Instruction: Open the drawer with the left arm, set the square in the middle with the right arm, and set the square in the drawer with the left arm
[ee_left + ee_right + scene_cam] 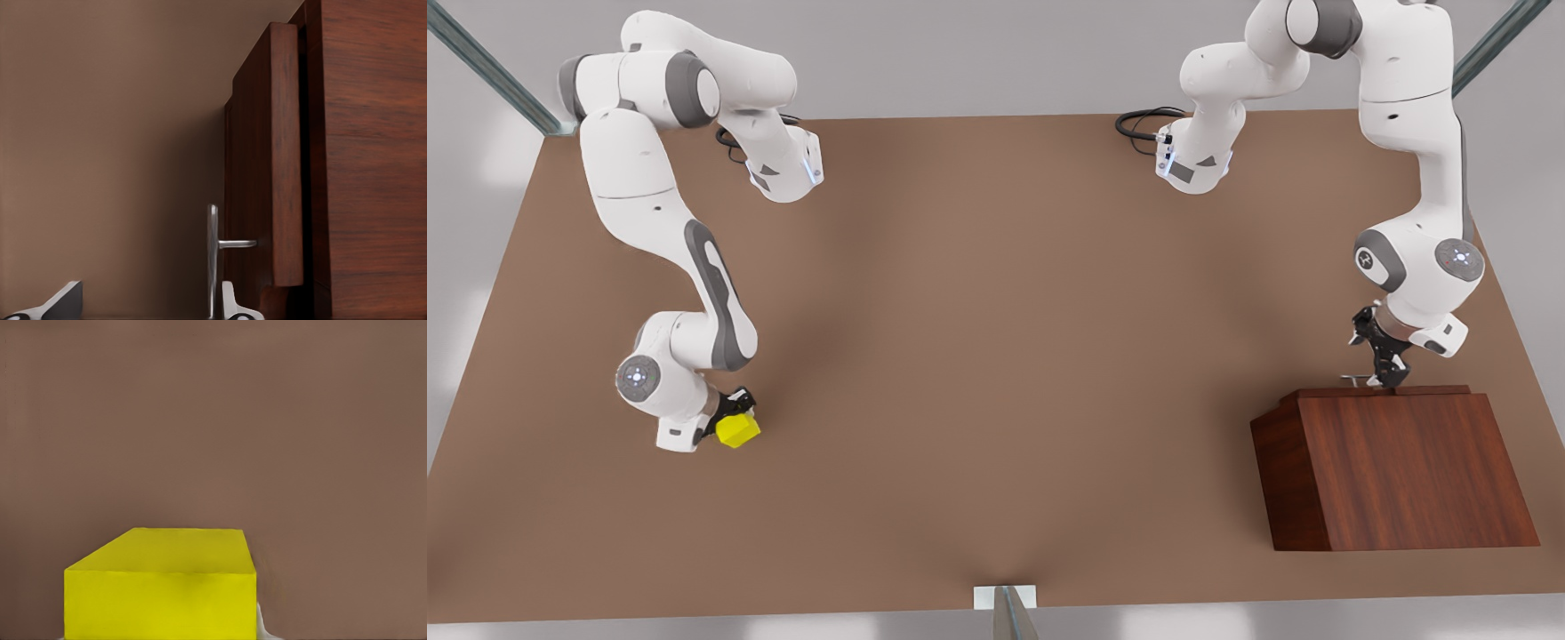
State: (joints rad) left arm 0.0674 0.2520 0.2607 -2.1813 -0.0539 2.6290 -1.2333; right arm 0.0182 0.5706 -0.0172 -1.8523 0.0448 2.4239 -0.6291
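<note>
The square (737, 431) is a small yellow cube low on the front view's left, held at the fingertips of my right gripper (734, 418), which is shut on it. In the right wrist view the square (160, 587) sits close up against the brown tabletop. On the front view's right stands the dark wood cabinet (1396, 471). Its drawer (273, 167) sticks out a little from the cabinet face. My left gripper (1385, 378) is at the drawer's silver handle (212, 253), open, with the bar between its spread fingers (233, 303). The middle (996, 356) of the table is bare brown surface.
Both arm bases stand at the table's far edge, with black cables (1143, 124) beside them. A small white bracket (1005, 597) sits at the near edge. Metal frame struts (489, 67) cross the far corners.
</note>
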